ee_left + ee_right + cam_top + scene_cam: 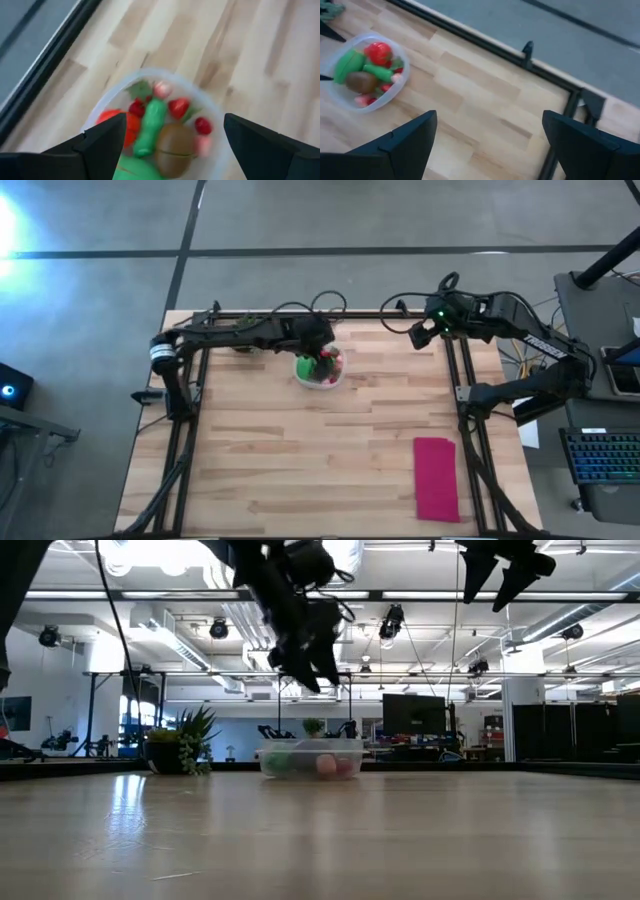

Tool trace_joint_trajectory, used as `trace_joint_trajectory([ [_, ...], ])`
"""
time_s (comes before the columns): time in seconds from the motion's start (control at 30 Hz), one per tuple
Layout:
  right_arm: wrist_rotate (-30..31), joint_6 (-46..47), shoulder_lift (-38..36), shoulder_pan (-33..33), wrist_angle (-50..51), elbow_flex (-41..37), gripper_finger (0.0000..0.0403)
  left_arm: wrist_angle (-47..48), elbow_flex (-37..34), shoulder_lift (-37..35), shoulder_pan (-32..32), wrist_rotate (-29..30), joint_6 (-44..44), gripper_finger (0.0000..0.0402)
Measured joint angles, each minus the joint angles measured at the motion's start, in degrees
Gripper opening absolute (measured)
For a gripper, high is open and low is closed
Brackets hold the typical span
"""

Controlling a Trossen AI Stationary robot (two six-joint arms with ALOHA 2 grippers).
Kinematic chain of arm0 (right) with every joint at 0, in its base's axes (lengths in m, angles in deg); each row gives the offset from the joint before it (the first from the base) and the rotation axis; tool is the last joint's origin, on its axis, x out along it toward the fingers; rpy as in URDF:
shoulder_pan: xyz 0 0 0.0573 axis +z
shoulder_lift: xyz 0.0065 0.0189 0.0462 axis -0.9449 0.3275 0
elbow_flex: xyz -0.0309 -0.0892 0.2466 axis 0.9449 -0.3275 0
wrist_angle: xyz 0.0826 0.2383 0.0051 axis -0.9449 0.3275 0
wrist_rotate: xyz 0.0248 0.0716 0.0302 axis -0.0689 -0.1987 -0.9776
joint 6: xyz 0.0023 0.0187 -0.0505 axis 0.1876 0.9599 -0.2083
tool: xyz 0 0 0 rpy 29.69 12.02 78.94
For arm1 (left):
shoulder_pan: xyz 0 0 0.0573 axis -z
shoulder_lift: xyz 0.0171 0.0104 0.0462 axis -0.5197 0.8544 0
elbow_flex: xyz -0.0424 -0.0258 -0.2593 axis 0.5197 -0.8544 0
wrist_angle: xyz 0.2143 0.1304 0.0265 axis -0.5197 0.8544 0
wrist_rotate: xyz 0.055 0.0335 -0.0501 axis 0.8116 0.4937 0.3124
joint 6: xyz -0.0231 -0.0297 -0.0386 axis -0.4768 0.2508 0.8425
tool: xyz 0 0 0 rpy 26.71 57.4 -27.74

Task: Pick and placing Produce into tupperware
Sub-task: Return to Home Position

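The tupperware (319,369) is a clear rounded-square container resting on its base near the table's far edge, also seen in the low view (310,758), the left wrist view (215,120) and the right wrist view (400,75). The produce (157,130) lies inside it: red pieces, green pieces and a brown one. My left gripper (318,340) hovers open just above the container, empty (172,142). My right gripper (418,335) is open and empty, raised high over the table's far right part (487,135).
A flat magenta-red cloth (436,478) lies near the table's right near corner. A potted leafy plant (180,752) stands at the far edge left of the container. Dark frame rails (520,60) run along the table's edges. Bare wood stretches across the middle and near side.
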Motion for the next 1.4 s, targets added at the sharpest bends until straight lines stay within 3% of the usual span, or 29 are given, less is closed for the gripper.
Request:
trace_joint_trajectory([
  [0.13, -3.6, 0.4, -0.4, 0.0, -0.6, 0.0, 0.0354, -1.7, 0.4, -4.7, 0.4, -4.4, 7.6, 0.0320],
  [0.33, -11.3, -7.6, -2.6, 2.5, -7.8, 0.0, 0.0354, -14.8, -4.3, -13.8, 1.9, -24.0, 7.6, 0.0320],
  [0.7, -12.8, -13.4, -16.2, 14.4, -14.5, -1.1, 0.0354, -50.3, -32.2, -30.1, 6.9, -25.0, 21.8, 0.0319],
  [0.87, -16.7, -18.7, -20.3, 21.6, -25.8, -5.7, 0.0354, -65.8, -42.5, -39.0, 7.2, -24.2, 24.5, 0.0319],
  [0.97, -13.6, -14.5, -21.5, 22.7, -27.8, -8.7, 0.0354, -65.2, -46.2, -45.0, 7.3, -22.3, 24.4, 0.0319],
  [1.07, -8.9, -3.8, -22.1, 22.5, -23.8, -10.2, 0.0354, -64.2, -48.8, -51.1, 7.3, -22.0, 23.9, 0.0319],
  [1.23, -16.7, -11.7, -23.2, 23.4, -28.9, -13.1, 0.0353, -56.9, -51.4, -60.3, 7.3, -21.5, 22.9, 0.0319],
  [1.4, -15.4, -15.7, -25.7, 22.9, -32.4, -17.9, 0.0354, -44.5, -53.1, -68.9, 7.3, -18.3, 21.9, 0.0319],
])
